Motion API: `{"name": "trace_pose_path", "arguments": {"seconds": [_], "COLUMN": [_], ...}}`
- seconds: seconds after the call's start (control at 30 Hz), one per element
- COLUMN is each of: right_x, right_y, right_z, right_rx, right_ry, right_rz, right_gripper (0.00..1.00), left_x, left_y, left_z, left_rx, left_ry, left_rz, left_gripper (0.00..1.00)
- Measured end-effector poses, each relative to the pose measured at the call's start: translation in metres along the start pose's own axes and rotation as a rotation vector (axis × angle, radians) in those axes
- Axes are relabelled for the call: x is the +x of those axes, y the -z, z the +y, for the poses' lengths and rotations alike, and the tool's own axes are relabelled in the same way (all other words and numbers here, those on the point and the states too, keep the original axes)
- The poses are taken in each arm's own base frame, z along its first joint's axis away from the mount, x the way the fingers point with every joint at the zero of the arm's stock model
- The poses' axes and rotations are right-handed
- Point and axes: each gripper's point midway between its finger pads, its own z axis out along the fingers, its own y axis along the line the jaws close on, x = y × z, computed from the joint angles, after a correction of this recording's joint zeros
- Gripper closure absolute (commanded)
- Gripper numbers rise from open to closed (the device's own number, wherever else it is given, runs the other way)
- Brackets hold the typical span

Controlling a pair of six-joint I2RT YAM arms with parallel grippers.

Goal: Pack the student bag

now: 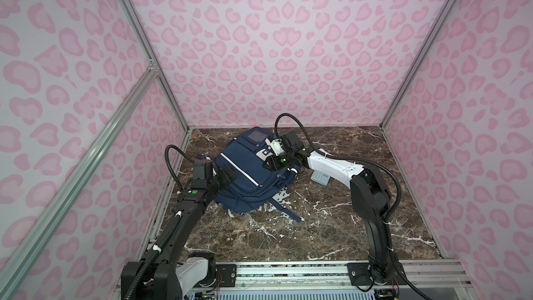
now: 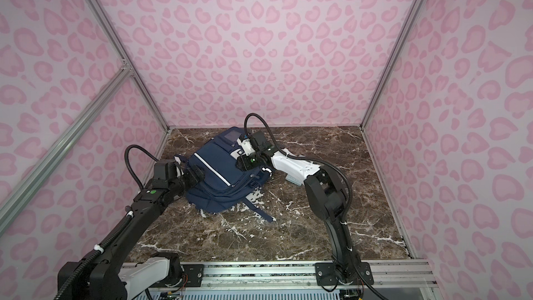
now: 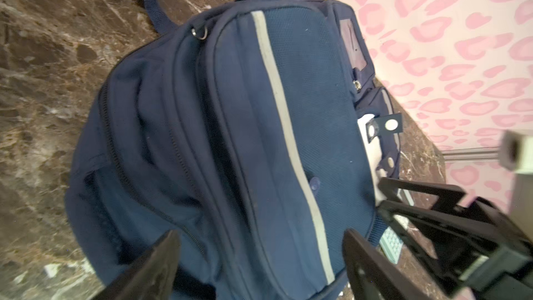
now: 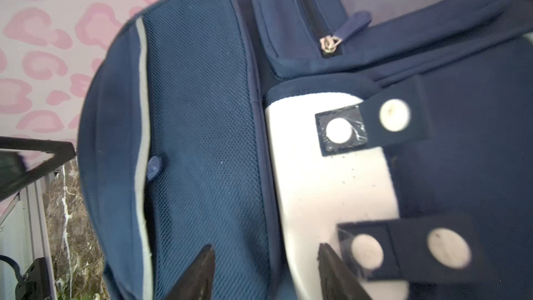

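1 student bag lies flat on the worktop, back-left of centre. 2 pincers, both released: left pincer at bag's left side, right pincer by its white patch. 1 light-blue calculator right of the bag.

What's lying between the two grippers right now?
Only the student bag: its white-striped front fills the gap between the left gripper and the right gripper, as both top views show.

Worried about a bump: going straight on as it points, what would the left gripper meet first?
Likely the student bag: the left gripper aims at its striped front panel, close ahead.
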Motion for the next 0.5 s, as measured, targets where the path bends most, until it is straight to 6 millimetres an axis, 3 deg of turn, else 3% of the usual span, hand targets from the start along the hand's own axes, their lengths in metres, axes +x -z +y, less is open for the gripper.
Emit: {"name": "trace_pose_path", "arguments": {"seconds": [0.13, 0.17, 0.27, 0.3, 0.5], "right_x": [0.005, 0.011, 0.034, 0.040, 0.072], "right_y": [-0.011, -0.012, -0.013, -0.013, -0.002], "right_z": [0.014, 0.020, 0.032, 0.035, 0.062], "right_rx": [-0.022, -0.034, -0.046, -0.045, -0.056], "right_ry": [0.019, 0.033, 0.053, 0.056, 0.088], "right_rz": [0.029, 0.041, 0.077, 0.087, 0.148], "right_gripper": [0.53, 0.55, 0.61, 0.61, 0.60], "left_x": [0.016, 0.019, 0.023, 0.022, 0.010], "left_y": [-0.043, -0.049, -0.055, -0.055, -0.062], "left_z": [0.014, 0.016, 0.017, 0.017, 0.010], "left_rx": [-0.038, -0.039, -0.037, -0.033, -0.026], "left_ry": [0.037, 0.046, 0.054, 0.052, 0.024], "left_rz": [0.104, 0.121, 0.138, 0.134, 0.120], "left_gripper": [0.28, 0.30, 0.53, 0.57, 0.58]}}
